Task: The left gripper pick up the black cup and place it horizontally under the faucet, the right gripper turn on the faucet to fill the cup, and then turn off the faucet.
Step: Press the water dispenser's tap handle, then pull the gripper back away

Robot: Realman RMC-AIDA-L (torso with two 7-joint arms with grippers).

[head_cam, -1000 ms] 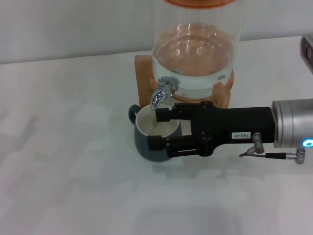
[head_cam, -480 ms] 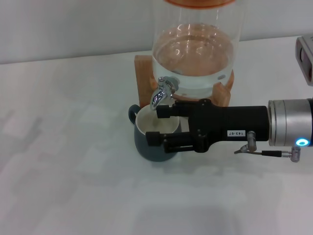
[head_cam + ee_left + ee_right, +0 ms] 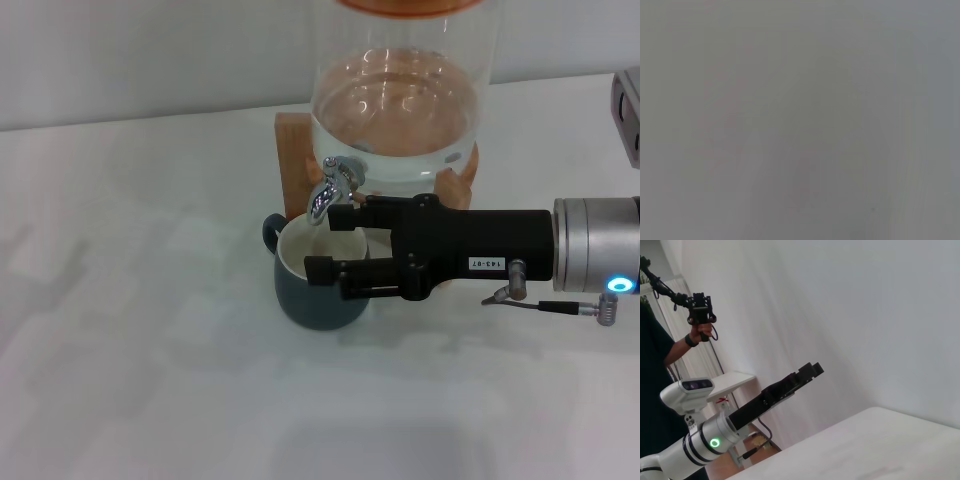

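The black cup (image 3: 318, 297) stands upright on the white table, its cream inside showing, right under the chrome faucet (image 3: 334, 189). My right gripper (image 3: 328, 242) reaches in from the right, open. Its far finger lies just beside the faucet's spout and its near finger lies across the cup's front rim. I cannot tell whether either finger touches the cup. My left gripper (image 3: 810, 371) appears only in the right wrist view, held up in the air in front of a wall, on a white-grey arm with a green light. The left wrist view is plain grey.
The faucet belongs to a glass water jar (image 3: 400, 110) on a wooden stand (image 3: 293, 160) at the back of the table. A grey device (image 3: 626, 112) sits at the right edge. In the right wrist view a person (image 3: 662, 350) holds a controller beside a small table (image 3: 732, 381).
My right gripper has shifted away from me, toward the faucet and the jar, staying open. The cup has kept its place.
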